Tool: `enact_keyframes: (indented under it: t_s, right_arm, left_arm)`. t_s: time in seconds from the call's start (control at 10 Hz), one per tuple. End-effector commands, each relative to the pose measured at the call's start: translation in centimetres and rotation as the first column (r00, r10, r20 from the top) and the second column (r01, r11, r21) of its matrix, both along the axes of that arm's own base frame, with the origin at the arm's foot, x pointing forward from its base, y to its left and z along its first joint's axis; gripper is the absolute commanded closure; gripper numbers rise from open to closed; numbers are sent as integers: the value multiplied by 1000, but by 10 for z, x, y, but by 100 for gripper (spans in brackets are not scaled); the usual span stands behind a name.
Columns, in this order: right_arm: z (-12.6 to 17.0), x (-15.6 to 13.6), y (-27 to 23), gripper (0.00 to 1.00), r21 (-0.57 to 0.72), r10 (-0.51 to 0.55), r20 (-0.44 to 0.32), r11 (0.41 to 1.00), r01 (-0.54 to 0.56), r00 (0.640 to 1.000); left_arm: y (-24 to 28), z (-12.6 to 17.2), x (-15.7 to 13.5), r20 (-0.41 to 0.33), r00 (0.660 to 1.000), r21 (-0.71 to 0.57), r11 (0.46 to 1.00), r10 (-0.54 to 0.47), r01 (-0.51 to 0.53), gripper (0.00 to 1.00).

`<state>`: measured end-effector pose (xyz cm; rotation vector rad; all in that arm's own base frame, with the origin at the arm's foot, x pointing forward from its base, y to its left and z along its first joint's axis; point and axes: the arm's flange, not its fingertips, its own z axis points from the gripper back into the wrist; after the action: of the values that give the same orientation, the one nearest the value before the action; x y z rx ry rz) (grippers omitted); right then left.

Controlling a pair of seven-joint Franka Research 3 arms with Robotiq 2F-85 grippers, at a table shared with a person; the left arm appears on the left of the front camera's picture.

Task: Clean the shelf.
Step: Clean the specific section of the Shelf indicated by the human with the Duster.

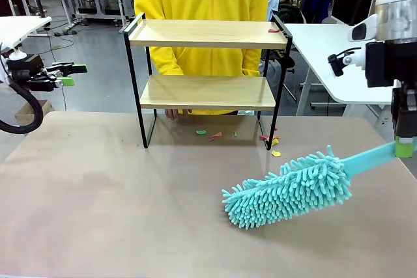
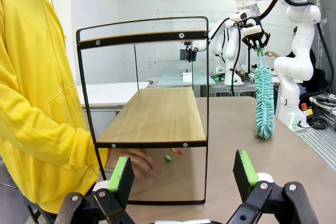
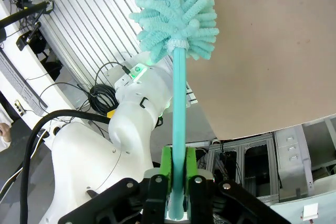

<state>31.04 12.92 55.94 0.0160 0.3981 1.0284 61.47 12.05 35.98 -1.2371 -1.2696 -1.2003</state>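
The shelf (image 1: pixel 207 34) stands at the back middle of the brown table, a black frame with two light wooden boards. A red scrap (image 1: pixel 275 30) lies on the right end of its top board. My right gripper (image 1: pixel 404 148) is shut on the handle of a teal fluffy duster (image 1: pixel 290 190), whose head hangs low over the table, right of and in front of the shelf. In the right wrist view the green pads (image 3: pixel 167 174) clamp the duster handle (image 3: pixel 180 108). My left gripper (image 1: pixel 71 75) hovers open and empty at the far left, facing the shelf (image 2: pixel 152 114) side-on.
A person in a yellow top stands behind the shelf, one hand (image 1: pixel 174 114) resting on the table by its lower board. Small coloured paper scraps (image 1: pixel 210 135) lie on the table under the shelf and near its right foot (image 1: pixel 273 144). White tables (image 1: pixel 326 50) stand behind.
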Motion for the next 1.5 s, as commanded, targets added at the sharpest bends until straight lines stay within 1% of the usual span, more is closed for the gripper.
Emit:
enact_keyframes:
  t_s: [0.0, 0.2, 0.3, 0.4, 0.6, 0.8, 0.9, 1.0, 1.2, 1.3, 1.4]
  right_arm:
    - [2, -1, -1, 87, 12, -4, -8, 1000, 4, 1000]
    - [0, 0, 0, 87, 0, 0, 0, 1000, 0, 1000]
    - [0, 5, 22, 87, 41, -59, 34, 997, 58, 998]
    - [3, 6, 43, 87, 78, -81, 77, 994, 75, 994]
    - [10, 6, 83, 87, 149, -195, 132, 973, 175, 972]
    - [2, 11, 131, 87, 189, -353, 177, 928, 320, 919]
    - [-6, 13, 153, 87, 187, -453, 206, 888, 419, 867]
    - [-13, 15, 174, 87, 214, -511, 227, 857, 469, 829]
    - [-30, 21, 204, 87, 244, -585, 318, 811, 531, 746]
    - [-42, 27, 208, 87, 259, -611, 286, 791, 555, 738]
    - [-24, 14, 196, 87, 247, -545, 251, 835, 492, 800]
  left_arm:
    - [0, 2, -2, 12, 1000, -3, 1000, 3, -3, 0]
    - [0, 2, -2, 12, 1000, -3, 1000, 3, -3, 0]
    - [0, 2, -2, 12, 1000, -3, 1000, 3, -3, 0]
    - [0, 2, -2, 12, 1000, -3, 1000, 3, -3, 0]
    - [0, 2, -2, 12, 1000, -3, 1000, 3, -3, 0]
    - [0, 2, -2, 12, 1000, -3, 1000, 3, -3, 0]
    - [0, 2, -2, 12, 1000, -3, 1000, 3, -3, 0]
    - [0, 2, -2, 12, 1000, -3, 1000, 3, -3, 0]
    - [0, 2, -2, 12, 1000, -3, 1000, 3, -3, 0]
    - [0, 2, -2, 12, 1000, -3, 1000, 3, -3, 0]
    - [0, 2, -2, 12, 1000, -3, 1000, 3, -3, 0]
